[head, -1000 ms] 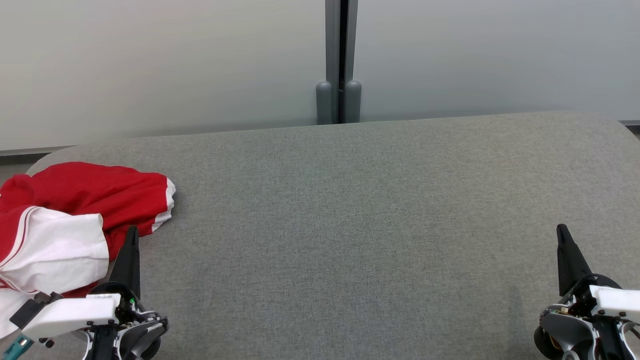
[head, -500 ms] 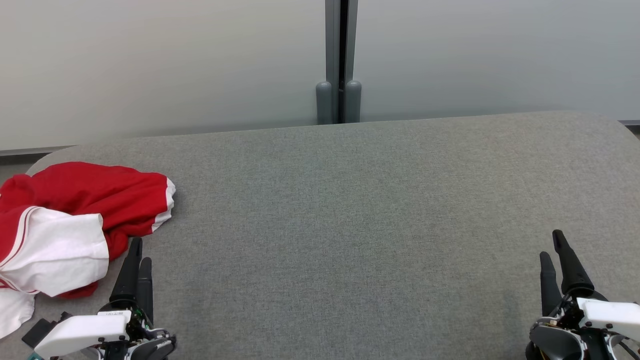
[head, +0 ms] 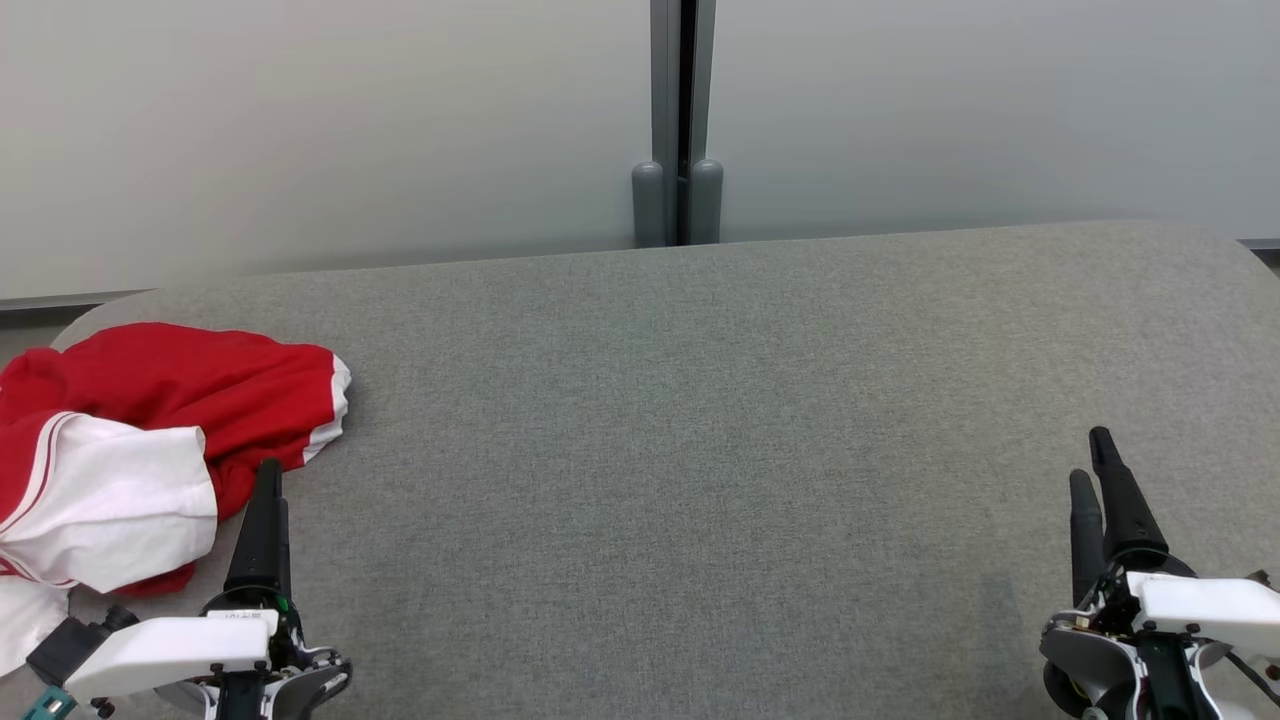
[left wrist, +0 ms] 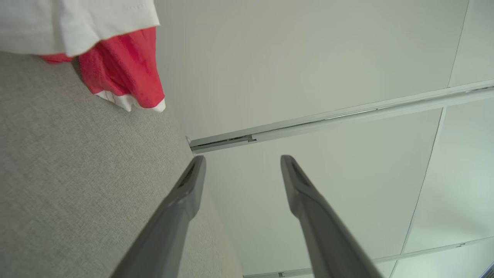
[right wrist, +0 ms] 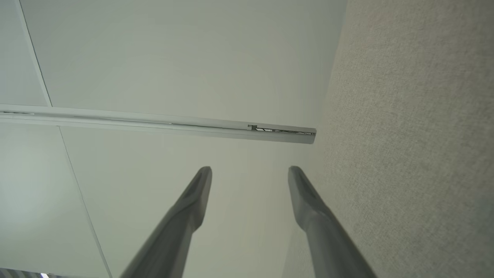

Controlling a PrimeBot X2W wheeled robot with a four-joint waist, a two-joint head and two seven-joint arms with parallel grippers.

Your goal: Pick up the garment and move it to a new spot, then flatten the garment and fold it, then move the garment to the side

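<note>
A crumpled red and white garment (head: 150,440) lies at the left end of the grey table (head: 700,420), partly cut off by the head view's left edge. My left gripper (head: 268,480) hovers just right of the garment's near edge, fingers pointing away from me, apart from the cloth. In the left wrist view the left gripper (left wrist: 242,166) is open and holds nothing, with the garment (left wrist: 119,73) at the upper left. At the table's near right stands my right gripper (head: 1090,460); the right wrist view shows the right gripper (right wrist: 250,173) open, nothing between its fingers.
The grey fabric-covered table stretches wide between the two grippers. A pale panel wall (head: 300,130) with a dark vertical post (head: 678,120) runs behind its far edge. The table's rounded left corner lies just beyond the garment.
Both grippers dipped toward me, then moved forward again and rolled. The right now reaches farther up the table than a second ago. The garment has not moved.
</note>
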